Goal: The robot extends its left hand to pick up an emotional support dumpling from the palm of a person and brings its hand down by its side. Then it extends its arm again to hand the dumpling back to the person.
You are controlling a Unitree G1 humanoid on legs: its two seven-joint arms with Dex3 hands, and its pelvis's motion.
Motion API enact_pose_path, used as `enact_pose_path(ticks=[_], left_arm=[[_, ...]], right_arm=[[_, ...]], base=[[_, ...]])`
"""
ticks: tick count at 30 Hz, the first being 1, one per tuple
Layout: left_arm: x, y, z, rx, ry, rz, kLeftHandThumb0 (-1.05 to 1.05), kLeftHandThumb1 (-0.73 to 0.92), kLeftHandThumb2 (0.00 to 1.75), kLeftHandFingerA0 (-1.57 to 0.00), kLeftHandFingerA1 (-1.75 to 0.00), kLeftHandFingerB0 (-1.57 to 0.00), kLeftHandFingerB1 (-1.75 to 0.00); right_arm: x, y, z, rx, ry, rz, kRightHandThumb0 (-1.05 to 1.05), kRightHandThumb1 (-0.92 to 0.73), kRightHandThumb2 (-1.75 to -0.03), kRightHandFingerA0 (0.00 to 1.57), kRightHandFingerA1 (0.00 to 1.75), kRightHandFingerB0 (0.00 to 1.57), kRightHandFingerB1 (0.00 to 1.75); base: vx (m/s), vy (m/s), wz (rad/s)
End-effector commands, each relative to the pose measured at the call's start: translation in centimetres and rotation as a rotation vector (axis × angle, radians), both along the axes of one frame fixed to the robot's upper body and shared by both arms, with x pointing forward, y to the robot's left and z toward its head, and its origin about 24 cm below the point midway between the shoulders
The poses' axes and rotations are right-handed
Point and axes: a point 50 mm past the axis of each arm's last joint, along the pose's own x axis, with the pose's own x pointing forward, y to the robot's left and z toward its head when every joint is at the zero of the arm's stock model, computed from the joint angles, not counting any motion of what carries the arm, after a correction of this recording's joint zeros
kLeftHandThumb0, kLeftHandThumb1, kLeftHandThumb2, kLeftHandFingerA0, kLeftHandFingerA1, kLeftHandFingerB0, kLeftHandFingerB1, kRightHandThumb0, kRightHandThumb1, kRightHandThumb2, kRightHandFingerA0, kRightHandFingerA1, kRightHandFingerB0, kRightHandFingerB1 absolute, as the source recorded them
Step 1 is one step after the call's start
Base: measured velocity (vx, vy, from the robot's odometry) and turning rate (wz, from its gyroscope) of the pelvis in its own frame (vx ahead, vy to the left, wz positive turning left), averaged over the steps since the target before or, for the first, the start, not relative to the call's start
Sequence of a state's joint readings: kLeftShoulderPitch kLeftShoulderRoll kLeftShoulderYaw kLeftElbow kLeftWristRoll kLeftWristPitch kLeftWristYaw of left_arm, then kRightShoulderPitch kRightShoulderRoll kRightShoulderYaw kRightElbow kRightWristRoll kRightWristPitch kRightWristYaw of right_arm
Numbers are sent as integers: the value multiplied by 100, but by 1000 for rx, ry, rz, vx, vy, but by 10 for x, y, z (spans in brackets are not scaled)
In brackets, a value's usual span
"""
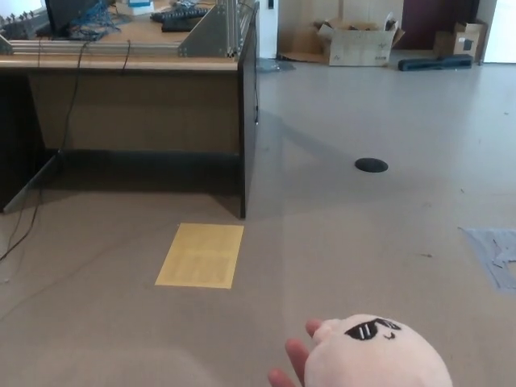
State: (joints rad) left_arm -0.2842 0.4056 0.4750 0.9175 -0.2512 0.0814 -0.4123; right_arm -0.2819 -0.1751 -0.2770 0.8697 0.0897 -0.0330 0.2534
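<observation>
1. Head view gives you neither robot hand, so their state can't be told.
2. You'll find the dumpling (pixel 377 352) (sunglasses face) resting on a person's hand (pixel 297 359), fingertips poking out left.

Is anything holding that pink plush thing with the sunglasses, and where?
A person's hand holds the plush dumpling from underneath, fingertips showing at its left edge. Neither robot hand is in view.

Head camera looks down over floor (pixel 363 242), desk (pixel 137 105) beyond.
</observation>
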Motion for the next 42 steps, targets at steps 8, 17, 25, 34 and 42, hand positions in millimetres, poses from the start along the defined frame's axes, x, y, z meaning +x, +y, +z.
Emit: enact_pose_path(ticks=[8,17,25,34,42], left_arm=[[12,24,60,-274,-367,-113,-21,56,56,-41,-39,-31,-31],[47,-12,278,334,-784,-617,-29,44,58,-30,-38,-31,-34],[47,-78,365,711,-819,-881,-34,41,53,-33,-34,-33,-33],[52,-182,424,1021,-823,-1165,-14,20,78,-12,-52,-13,-50],[46,-261,422,1165,-849,-1390,-16,25,81,-10,-51,-10,-49]], right_arm=[[16,-4,28,273,-272,42,-49,-53,-56,66,47,31,31],[19,-9,32,287,-281,32,-48,-52,-55,66,48,32,31],[18,-10,31,281,-279,21,-47,-53,-56,64,47,32,32],[19,-6,30,289,-272,32,-51,-50,-56,66,48,31,32],[22,-5,32,271,-268,46,-58,-44,-74,62,57,25,41]], base=[[0,0,0],[0,0,0],[0,0,0],[0,0,0],[0,0,0]])
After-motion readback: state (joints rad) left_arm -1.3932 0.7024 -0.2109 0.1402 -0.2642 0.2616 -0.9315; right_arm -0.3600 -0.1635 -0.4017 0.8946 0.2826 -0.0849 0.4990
